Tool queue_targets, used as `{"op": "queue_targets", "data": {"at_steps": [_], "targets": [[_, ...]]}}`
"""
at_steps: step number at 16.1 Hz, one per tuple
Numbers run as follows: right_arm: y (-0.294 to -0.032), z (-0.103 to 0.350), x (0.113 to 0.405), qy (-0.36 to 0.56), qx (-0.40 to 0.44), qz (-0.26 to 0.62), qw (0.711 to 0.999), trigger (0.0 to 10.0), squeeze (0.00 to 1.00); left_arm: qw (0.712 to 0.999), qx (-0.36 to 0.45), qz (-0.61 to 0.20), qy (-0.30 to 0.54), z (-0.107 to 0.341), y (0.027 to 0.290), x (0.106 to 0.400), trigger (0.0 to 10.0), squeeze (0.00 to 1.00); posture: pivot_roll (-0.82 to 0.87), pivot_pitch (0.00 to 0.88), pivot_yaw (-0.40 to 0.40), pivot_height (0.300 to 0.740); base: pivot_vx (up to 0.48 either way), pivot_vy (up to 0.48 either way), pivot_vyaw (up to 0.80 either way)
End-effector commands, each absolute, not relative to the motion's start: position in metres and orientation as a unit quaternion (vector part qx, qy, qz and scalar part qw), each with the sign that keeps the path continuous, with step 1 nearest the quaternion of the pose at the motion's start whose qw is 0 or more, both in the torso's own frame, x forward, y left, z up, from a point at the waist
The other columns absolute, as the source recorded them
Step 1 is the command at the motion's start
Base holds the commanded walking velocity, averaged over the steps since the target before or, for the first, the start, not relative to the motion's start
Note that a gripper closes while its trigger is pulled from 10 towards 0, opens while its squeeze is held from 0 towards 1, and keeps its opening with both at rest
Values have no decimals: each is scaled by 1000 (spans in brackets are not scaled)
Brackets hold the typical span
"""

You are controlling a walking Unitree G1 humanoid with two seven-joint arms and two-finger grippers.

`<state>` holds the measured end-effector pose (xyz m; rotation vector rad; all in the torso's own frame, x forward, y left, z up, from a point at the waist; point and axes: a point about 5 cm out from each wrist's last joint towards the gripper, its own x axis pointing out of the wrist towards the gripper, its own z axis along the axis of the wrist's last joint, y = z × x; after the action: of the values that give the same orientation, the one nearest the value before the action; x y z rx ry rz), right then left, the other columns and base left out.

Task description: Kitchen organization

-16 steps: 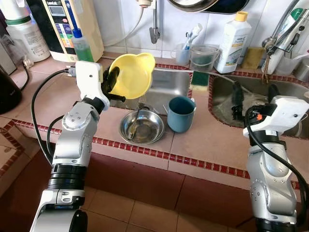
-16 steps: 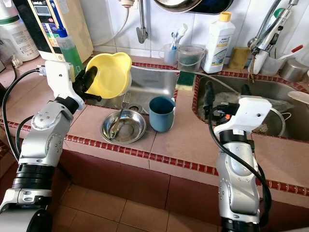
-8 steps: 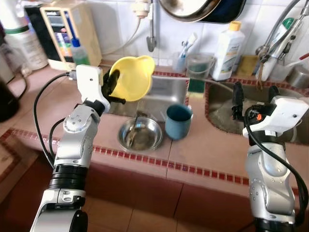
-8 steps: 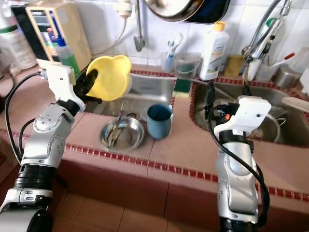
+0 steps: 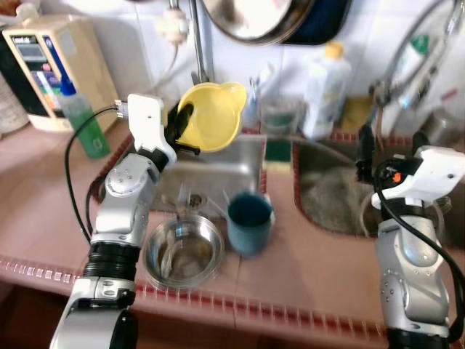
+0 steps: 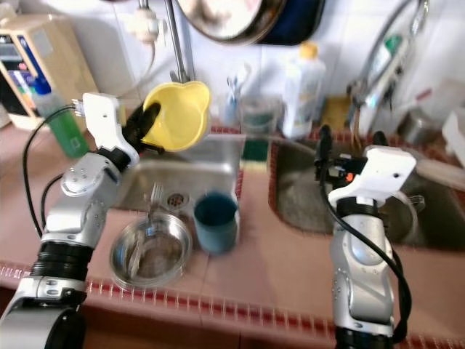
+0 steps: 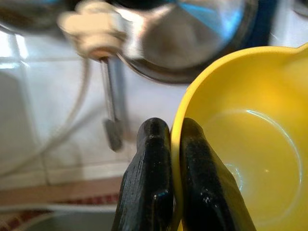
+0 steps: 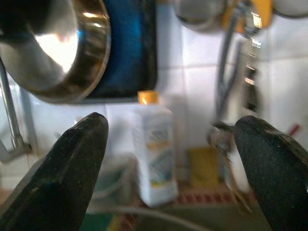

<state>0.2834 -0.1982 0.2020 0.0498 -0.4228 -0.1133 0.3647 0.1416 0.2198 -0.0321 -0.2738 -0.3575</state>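
Note:
My left gripper [image 5: 182, 127] is shut on the rim of a yellow bowl [image 5: 212, 116], holding it tilted in the air above the small steel sink [image 5: 211, 174]. In the left wrist view the two fingers [image 7: 154, 192] pinch the bowl's [image 7: 240, 144] edge. On the tiled counter below stand a steel bowl [image 5: 183, 251] with a fork in it and a teal cup [image 5: 248, 222]. My right gripper [image 5: 389, 142] is open, raised over the right-hand sink [image 5: 330, 196], holding nothing.
Against the tiled wall stand a white bottle [image 5: 323, 91], a toothbrush cup [image 5: 263, 83], a green sponge [image 5: 277, 150], a green dish-soap bottle [image 5: 81, 123] and a beige appliance [image 5: 43, 73]. A steel pan [image 5: 251, 18] hangs above, with a tap pipe [image 5: 195, 36] beside it.
The camera has moved closer and tilted up, blurring the scene. My left gripper has lifted the yellow bowl higher toward the wall. The right arm has moved too.

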Motion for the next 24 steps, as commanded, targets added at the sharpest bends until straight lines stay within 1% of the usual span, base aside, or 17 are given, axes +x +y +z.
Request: {"op": "queue_targets", "data": {"at_steps": [1, 2, 3, 4, 7, 9, 10, 12, 15, 17, 19, 20, 23, 24], "targets": [[-192, 203, 284, -209, 30, -43, 976, 10000, 0, 977, -36, -159, -138, 223, 153, 365, 10000, 0, -109, 0, 42, 732, 0, 0, 0], [-192, 202, 284, -208, 30, -43, 977, 10000, 0, 976, -42, -165, -136, 222, 151, 365, 10000, 0, -110, 0, 41, 732, 0, 0, 0], [-193, 201, 283, -202, 29, -45, 978, 10000, 0, 979, -29, -167, -112, 219, 149, 367, 10000, 0, -110, 0, 43, 732, 0, 0, 0], [-193, 201, 283, -201, 29, -45, 978, 10000, 0, 980, -28, -166, -106, 218, 149, 367, 10000, 0, -110, 0, 43, 732, 0, 0, 0], [-191, 196, 281, -164, 27, -31, 986, 10000, 0, 983, 7, -171, -66, 214, 149, 374, 10000, 0, -121, 0, 59, 732, 0, 0, 0], [-192, 193, 278, -143, 20, -19, 989, 10000, 0, 985, 19, -163, -57, 215, 151, 378, 10000, 0, -135, 0, 70, 732, 0, 0, 0], [-196, 190, 271, -126, -2, -7, 992, 10000, 0, 986, 30, -159, -48, 214, 152, 382, 10000, 0, -155, 0, 83, 732, 0, 0, 0], [-201, 188, 261, -115, -13, -4, 993, 10000, 0, 986, 38, -155, -40, 214, 153, 386, 10000, 0, -181, 3, 99, 732, 0, 0, 0], [-210, 193, 233, -101, -36, 28, 994, 10000, 0, 986, 49, -157, -12, 207, 150, 392, 10000, 0, -236, 20, 137, 732, 0, 0, 0], [-209, 197, 222, -100, -30, 44, 994, 10000, 0, 985, 59, -162, -2, 203, 147, 395, 10000, 0, -270, 29, 160, 732, 0, 0, 0], [-209, 200, 214, -97, -20, 56, 993, 10000, 0, 982, 105, -154, 0, 199, 142, 398, 10000, 0, -283, 35, 171, 732, 0, 0, 0], [-208, 202, 207, -97, 0, 66, 993, 10000, 0, 981, 122, -151, 20, 191, 138, 400, 10000, 0, -304, 45, 192, 732, 0, 0, 0], [-203, 205, 197, -98, 37, 82, 991, 10000, 0, 980, 129, -145, 41, 184, 137, 401, 10000, 0, -326, 56, 214, 732, 0, 0, 0], [-196, 207, 189, -94, 55, 108, 988, 10000, 0, 978, 146, -145, 43, 182, 136, 402, 10000, 0, -337, 64, 223, 732, 0, 0, 0]]}}
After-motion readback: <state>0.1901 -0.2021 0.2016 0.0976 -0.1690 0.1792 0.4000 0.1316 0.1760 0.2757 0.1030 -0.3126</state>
